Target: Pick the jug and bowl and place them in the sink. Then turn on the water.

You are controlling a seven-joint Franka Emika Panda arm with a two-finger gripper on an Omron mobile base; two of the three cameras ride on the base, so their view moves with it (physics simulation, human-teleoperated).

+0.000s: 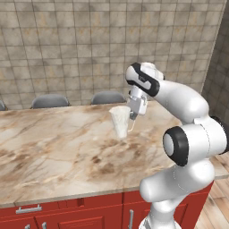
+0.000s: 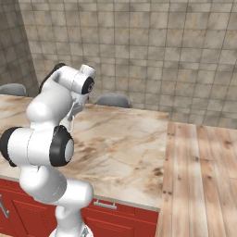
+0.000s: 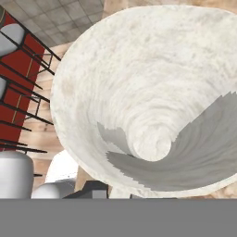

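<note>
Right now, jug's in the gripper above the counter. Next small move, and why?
Probably carry the jug away toward the sink. The gripper is shut on its handle, and the jug hangs clear above the marble counter, with no basin within these views, so it likely needs transport first.

You see a small off-white, faintly mottled tapered jug, its inside cream with grey shading. Beige marble countertop with brown veining. Glossy red cabinet fronts below, silver handles. Grey-tan square wall tiles. Light striped wooden plank floor. Dark grey rounded chair backs.
</note>
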